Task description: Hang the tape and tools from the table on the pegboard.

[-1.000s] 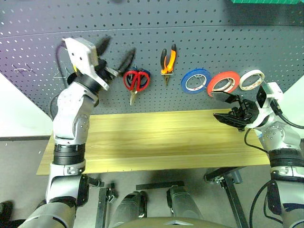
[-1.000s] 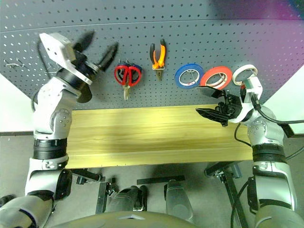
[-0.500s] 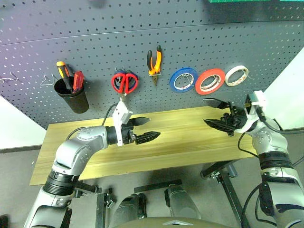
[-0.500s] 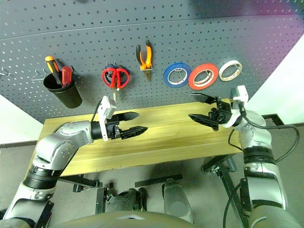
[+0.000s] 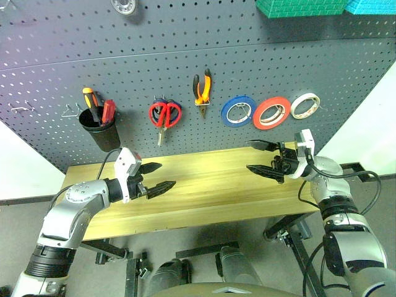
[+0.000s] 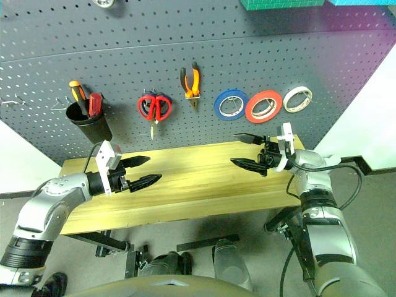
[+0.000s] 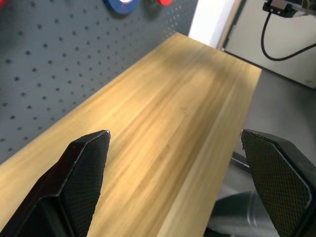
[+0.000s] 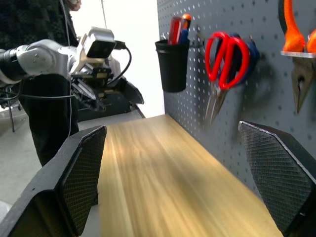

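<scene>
Hovering over desk [image 5: 210, 185] | left gripper [image 5: 159, 176] jaws wide, empty | right gripper [image 5: 258, 157] jaws wide, empty | red tape [image 5: 271, 112], pliers [image 5: 202, 88], red scissors [image 5: 164, 115] on pegboard [image 5: 185, 55]

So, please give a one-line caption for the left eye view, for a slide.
Both end effectors, left and right, open over the table; tape, pliers, scissors and screwdriver on the pegboard.

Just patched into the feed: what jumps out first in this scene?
A row of hung items on the dark grey perforated pegboard: red-handled scissors, orange-and-black pliers, then blue, red and white tape rolls. Below, the light wooden benchtop lies bare, with both grippers open above it.
</scene>
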Robot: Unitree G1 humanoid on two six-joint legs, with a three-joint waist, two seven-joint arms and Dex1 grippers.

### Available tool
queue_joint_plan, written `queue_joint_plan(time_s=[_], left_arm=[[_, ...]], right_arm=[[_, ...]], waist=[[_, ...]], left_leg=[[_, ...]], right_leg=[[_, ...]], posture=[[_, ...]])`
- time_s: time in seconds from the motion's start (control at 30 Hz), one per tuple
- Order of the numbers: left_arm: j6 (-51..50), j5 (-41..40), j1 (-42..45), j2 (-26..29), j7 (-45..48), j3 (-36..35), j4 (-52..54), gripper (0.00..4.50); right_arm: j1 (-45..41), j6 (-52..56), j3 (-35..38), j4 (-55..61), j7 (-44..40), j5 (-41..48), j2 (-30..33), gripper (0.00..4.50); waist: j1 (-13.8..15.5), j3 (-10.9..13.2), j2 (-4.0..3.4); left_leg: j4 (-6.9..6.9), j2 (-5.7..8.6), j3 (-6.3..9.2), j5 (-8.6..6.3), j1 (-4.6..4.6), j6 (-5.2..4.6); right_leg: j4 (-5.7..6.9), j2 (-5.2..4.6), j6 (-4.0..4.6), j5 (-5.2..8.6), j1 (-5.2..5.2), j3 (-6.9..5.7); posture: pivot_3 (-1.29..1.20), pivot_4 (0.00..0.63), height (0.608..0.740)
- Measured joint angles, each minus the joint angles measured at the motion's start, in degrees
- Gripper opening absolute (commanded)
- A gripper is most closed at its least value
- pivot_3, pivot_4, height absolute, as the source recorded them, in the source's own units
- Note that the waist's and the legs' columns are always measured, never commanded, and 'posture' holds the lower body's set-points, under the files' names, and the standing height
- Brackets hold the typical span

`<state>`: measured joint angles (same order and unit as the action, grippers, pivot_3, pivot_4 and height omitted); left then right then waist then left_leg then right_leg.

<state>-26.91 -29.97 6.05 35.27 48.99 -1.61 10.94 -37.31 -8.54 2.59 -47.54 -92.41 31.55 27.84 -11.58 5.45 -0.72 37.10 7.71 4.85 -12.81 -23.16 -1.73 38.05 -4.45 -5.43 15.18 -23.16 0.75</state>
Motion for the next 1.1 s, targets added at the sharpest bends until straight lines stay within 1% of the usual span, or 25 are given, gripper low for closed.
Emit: queue_joint_plan(time_s=[0.07,0.13,0.3,0.57,0.7,1.1], left_arm=[[0.98,0.36,-0.41,-0.69,-0.8,-0.27,0.03,4.43],[1.43,0.65,-0.74,-1.18,-1.48,-0.7,0.02,4.43],[3.76,1.31,-0.54,-3.08,-3.46,-2.17,-0.12,4.43],[5.23,2.34,-0.1,-6.07,-5.5,-2.02,-0.77,4.43],[6.46,3.8,0.85,-6.9,-6.38,-1.96,-1.69,4.43],[8.72,5.66,3.68,-9.26,-6.74,-1.45,-4.04,4.43]], right_arm=[[-1.44,-1.07,-0.35,-1.6,0.0,-0.93,-0.61,4.5],[-1.91,-2.13,-0.35,-2.89,-0.01,-1.61,-0.98,4.5],[-3.49,-3.11,-0.5,-5.6,-0.01,-2.97,-3.45,4.5],[-5.07,-3.71,-0.44,-6.34,-0.01,-3.37,-4.06,4.5],[-5.08,-4.05,-0.36,-6.91,-0.01,-3.59,-4.26,4.5],[-5.29,-4.8,0.62,-8.82,-0.01,-4.39,-4.55,4.5]], waist=[[0.2,-0.38,0.03],[0.84,-0.49,0.09],[2.09,-0.59,0.0],[4.34,-0.67,0.05],[4.66,-0.7,0.04],[4.3,-0.74,0.04]], left_leg=[[-0.03,0.0,0.01,-0.02,0.32,0.0],[-0.14,0.0,0.02,-0.03,0.73,0.0],[-0.13,0.0,0.05,-0.03,0.76,0.0],[-0.14,0.0,0.04,-0.03,0.76,0.0],[-0.14,0.0,0.05,-0.03,0.76,0.0],[-0.14,0.01,0.04,-0.03,0.75,0.0]], right_leg=[[-0.04,0.0,0.0,0.01,0.16,0.0],[-0.1,0.0,0.01,0.04,0.68,0.0],[-0.1,0.01,0.01,0.04,0.65,-0.01],[-0.1,0.02,0.01,0.03,0.55,0.0],[-0.1,0.02,0.01,0.03,0.56,-0.01],[-0.12,0.02,0.01,0.03,0.59,-0.01]], posture=[[-0.14,0.0,0.74],[-0.13,0.0,0.74],[-0.11,0.0,0.74],[-0.12,0.0,0.74],[-0.12,0.0,0.74],[-0.16,0.0,0.74]])
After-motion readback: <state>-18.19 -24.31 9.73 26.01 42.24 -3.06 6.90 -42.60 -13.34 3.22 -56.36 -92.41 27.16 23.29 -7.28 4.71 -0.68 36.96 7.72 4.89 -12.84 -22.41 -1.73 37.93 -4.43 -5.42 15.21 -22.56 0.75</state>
